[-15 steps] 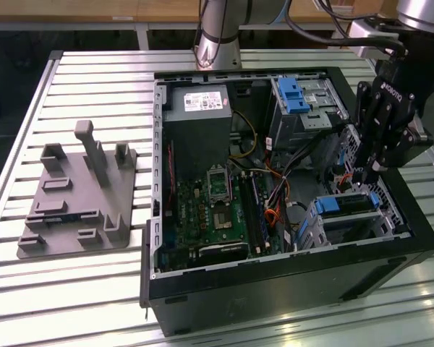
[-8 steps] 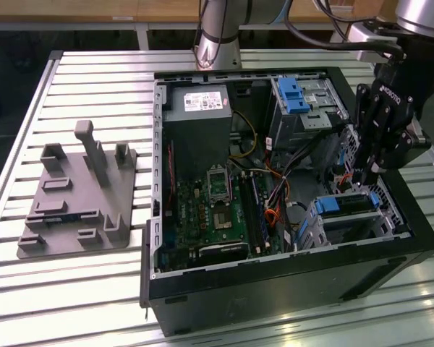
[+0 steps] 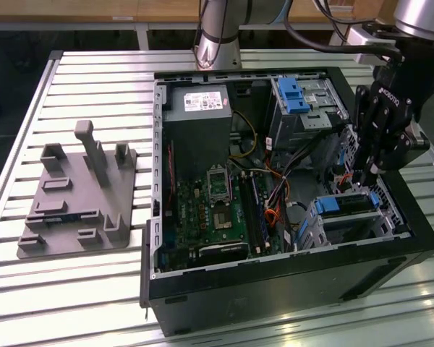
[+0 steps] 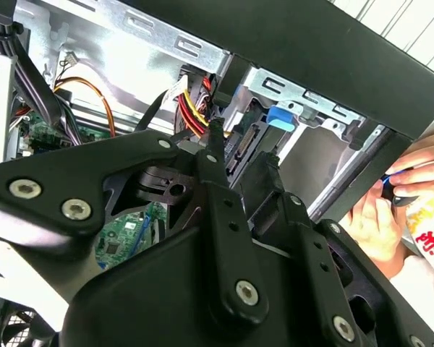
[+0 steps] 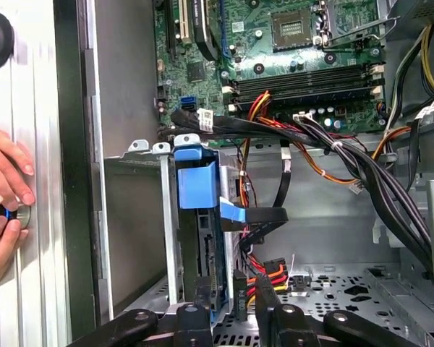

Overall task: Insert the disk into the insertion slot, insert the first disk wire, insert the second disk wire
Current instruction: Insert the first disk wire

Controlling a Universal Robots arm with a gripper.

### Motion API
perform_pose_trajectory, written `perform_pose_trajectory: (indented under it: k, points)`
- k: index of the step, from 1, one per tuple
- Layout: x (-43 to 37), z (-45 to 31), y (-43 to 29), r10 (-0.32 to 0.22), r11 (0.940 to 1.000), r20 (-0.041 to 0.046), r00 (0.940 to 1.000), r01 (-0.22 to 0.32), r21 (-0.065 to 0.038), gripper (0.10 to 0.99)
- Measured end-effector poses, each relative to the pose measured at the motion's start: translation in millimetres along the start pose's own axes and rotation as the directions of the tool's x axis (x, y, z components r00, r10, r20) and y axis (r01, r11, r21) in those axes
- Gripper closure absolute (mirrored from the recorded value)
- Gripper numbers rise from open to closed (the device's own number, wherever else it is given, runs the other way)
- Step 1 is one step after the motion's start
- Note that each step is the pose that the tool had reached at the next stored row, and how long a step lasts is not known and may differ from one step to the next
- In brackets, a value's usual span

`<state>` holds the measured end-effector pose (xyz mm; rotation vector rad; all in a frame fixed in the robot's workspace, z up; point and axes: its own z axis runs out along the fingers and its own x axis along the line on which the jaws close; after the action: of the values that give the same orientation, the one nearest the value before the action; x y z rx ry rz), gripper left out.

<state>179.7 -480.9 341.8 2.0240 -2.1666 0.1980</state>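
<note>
The disk (image 3: pixel 345 204), in its bright blue carrier (image 5: pixel 196 184), sits inside the insertion slot (image 3: pixel 362 225), the grey metal cage (image 5: pixel 167 231) at the case's corner on the exterior view's right. My gripper (image 3: pixel 367 173) hangs just above the disk's connector edge. Its fingers (image 5: pixel 202 312) stand part open around a black plug (image 5: pixel 239 289) of a disk wire with red, yellow and black strands (image 5: pixel 264 269), right at the disk's edge. The gripper (image 4: pixel 240 148) and this plug also show in the second wrist view. A flat black wire with a blue plug (image 5: pixel 232 213) lies against the disk.
A taller bay with a blue latch (image 3: pixel 292 94) stands beyond the cage. Cable bundles (image 5: pixel 347 166) cross beside the motherboard (image 3: pixel 217 206). A person's hands (image 5: pixel 3 199) hold a small object just outside the case wall. A grey fixture (image 3: pixel 79 195) lies on the slatted table.
</note>
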Motion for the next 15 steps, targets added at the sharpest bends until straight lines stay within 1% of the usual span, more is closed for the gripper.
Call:
perform_pose_trajectory:
  k: [6,7,8,10,11,12,15]
  points:
    - [-1.1,1.0,0.0,0.000,1.0000,0.0000,1.0000,0.000,0.000,0.706]
    - [-1.2,1.1,0.0,0.000,1.0000,-0.0001,1.0000,0.000,0.000,0.725]
    - [-1.3,1.2,0.0,0.000,1.0000,-0.0002,1.0000,0.000,0.000,0.725]
    - [-1.4,1.5,0.0,0.000,1.0000,-0.0001,1.0000,0.000,0.000,0.851]
    - [-1.4,1.7,0.0,0.000,1.0000,0.0000,1.0000,0.000,0.000,0.851]
    - [-1.4,1.9,0.0,0.000,1.0000,0.0000,1.0000,0.000,0.000,0.910]
    - [-1.5,2.1,0.0,0.000,1.0000,-0.0001,1.0000,0.000,0.000,0.922]
